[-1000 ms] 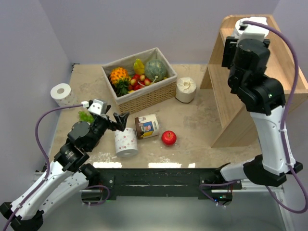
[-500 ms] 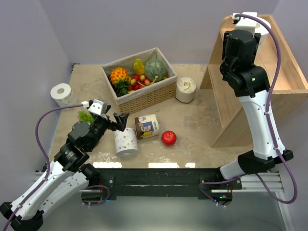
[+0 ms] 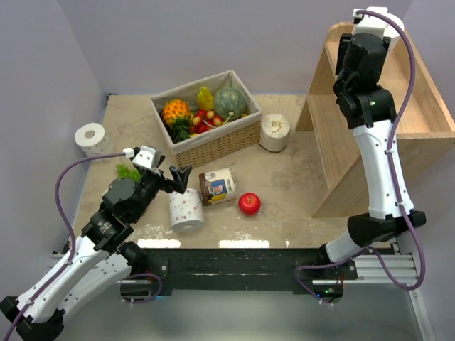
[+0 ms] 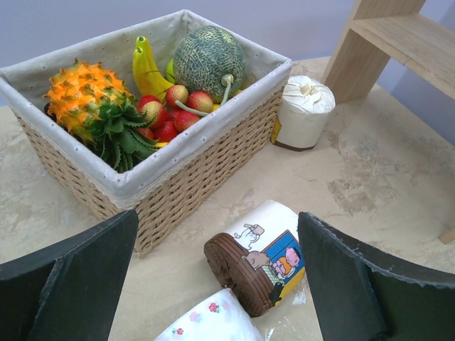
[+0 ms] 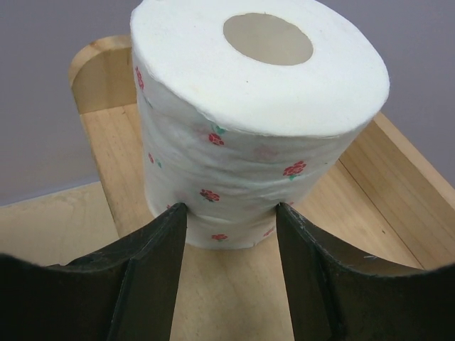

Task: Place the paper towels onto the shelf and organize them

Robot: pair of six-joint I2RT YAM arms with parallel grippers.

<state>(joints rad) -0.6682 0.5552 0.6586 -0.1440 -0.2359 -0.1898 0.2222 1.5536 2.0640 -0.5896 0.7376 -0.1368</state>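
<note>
My right gripper (image 5: 231,213) is part shut at a dotted paper towel roll (image 5: 256,128), its fingertips against the near side. The roll stands upright on the top tier of the wooden shelf (image 5: 341,213). In the top view the right gripper (image 3: 370,18) is over the far top of the shelf (image 3: 419,106). My left gripper (image 3: 179,174) is open and empty, just above another dotted roll (image 3: 186,209) lying on the table, whose edge shows in the left wrist view (image 4: 213,327). A cream roll (image 3: 274,132) stands near the shelf. A third roll (image 3: 92,138) stands at the far left.
A printed-label jar (image 3: 217,186) lies on its side beside the dotted roll. A red apple (image 3: 249,203) sits right of it. A wicker fruit basket (image 3: 213,145) stands at mid-back. A green item (image 3: 126,172) lies by the left arm.
My right arm has shifted back, keeping its gripper over the far top tier of the shelf. The left arm has barely moved.
</note>
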